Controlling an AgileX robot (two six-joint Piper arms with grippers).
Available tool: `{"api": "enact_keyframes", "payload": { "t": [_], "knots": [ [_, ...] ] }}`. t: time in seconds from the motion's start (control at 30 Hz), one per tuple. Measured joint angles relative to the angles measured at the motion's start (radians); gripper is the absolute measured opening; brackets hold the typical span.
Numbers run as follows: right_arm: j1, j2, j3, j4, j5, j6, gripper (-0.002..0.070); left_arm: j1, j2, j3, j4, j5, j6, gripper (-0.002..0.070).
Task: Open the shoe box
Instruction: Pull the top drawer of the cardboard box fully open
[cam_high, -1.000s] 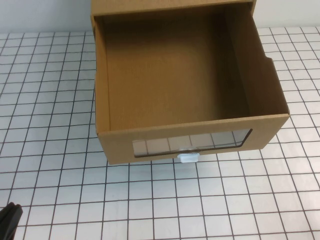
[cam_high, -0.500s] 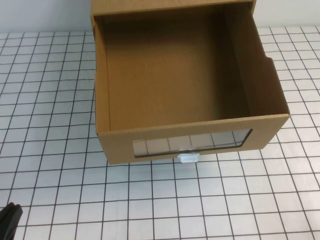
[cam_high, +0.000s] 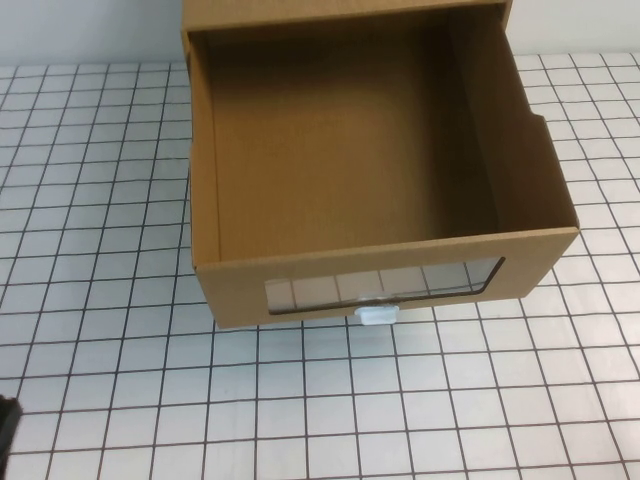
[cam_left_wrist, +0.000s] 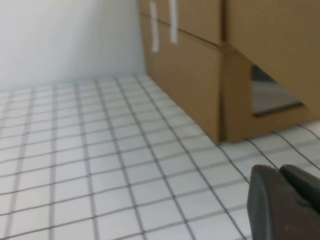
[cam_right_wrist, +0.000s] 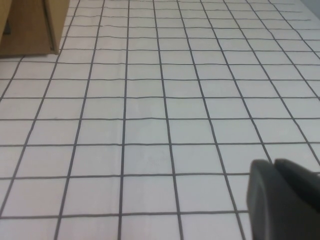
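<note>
The brown cardboard shoe box (cam_high: 370, 270) stands in the middle of the table with its drawer pulled out toward me; the inside is bare. Its front panel has a clear window and a small white pull tab (cam_high: 377, 315). In the left wrist view the box corner (cam_left_wrist: 235, 90) shows ahead. My left gripper (cam_left_wrist: 276, 172) is shut with nothing in it, low at the table's near left corner (cam_high: 6, 425), well away from the box. My right gripper (cam_right_wrist: 272, 166) is shut and holds nothing, over bare grid tabletop; it is outside the high view. A box corner (cam_right_wrist: 30, 25) shows far off.
The tabletop (cam_high: 400, 400) is white with a dark grid. A pale wall (cam_high: 90, 30) runs behind the box. Open tabletop lies in front of the box and on both sides.
The left gripper has drawn back toward the near left corner and shows less in the high view. The box has not moved.
</note>
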Motion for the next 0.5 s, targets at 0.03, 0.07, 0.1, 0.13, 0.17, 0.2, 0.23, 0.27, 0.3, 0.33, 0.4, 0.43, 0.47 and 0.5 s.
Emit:
{"api": "enact_keyframes", "payload": {
  "t": [0.03,0.07,0.1,0.13,0.17,0.2,0.23,0.27,0.3,0.33,0.4,0.43,0.47,0.5],
  "knots": [
    [0.0,0.0,0.0,0.0,0.0,0.0,-0.0013,0.021,-0.015,0.0,0.032,-0.001,-0.039,-0.0002],
    [0.0,-0.002,0.0,0.0,0.0,0.0,-0.0013,0.042,-0.025,0.0,0.054,-0.001,-0.076,-0.0002],
    [0.0,-0.002,0.0,0.0,0.002,0.0,-0.0013,0.069,-0.034,0.0,0.072,-0.001,-0.103,-0.0002],
    [0.0,-0.002,0.0,0.0,0.002,0.0,-0.0013,0.095,-0.036,0.0,0.083,0.007,-0.123,-0.0002],
    [0.0,-0.004,0.0,0.0,0.002,0.0,-0.0013,0.119,-0.039,0.0,0.09,0.013,-0.132,-0.0002],
    [0.0,-0.004,0.0,0.0,0.002,-0.002,-0.0013,0.14,-0.041,0.0,0.095,0.03,-0.141,-0.0002],
    [0.0,-0.004,0.0,0.0,0.002,-0.002,-0.0013,0.157,-0.041,0.0,0.098,0.054,-0.148,-0.0002],
    [0.0,-0.004,0.0,0.0,0.002,-0.002,-0.0013,0.169,-0.041,0.0,0.097,0.077,-0.15,-0.0002],
    [0.0,-0.004,0.0,0.0,0.002,-0.002,-0.0013,0.182,-0.041,0.0,0.097,0.11,-0.155,-0.0002],
    [0.0,-0.004,0.0,0.0,0.002,-0.002,-0.0013,0.191,-0.041,0.0,0.1,0.146,-0.155,-0.0002],
    [0.0,-0.004,0.0,0.0,0.004,-0.002,-0.0013,0.199,-0.041,0.0,0.108,0.211,-0.157,-0.0002],
    [0.0,-0.004,0.0,0.0,0.004,-0.002,-0.0013,0.199,-0.041,0.0,0.112,0.232,-0.157,-0.0002],
    [0.0,-0.004,0.0,0.0,0.004,-0.002,-0.0013,0.201,-0.041,0.0,0.112,0.242,-0.157,-0.0002],
    [0.0,-0.004,0.0,0.0,0.004,-0.002,-0.0013,0.203,-0.041,0.0,0.115,0.246,-0.157,-0.0002]
  ]
}}
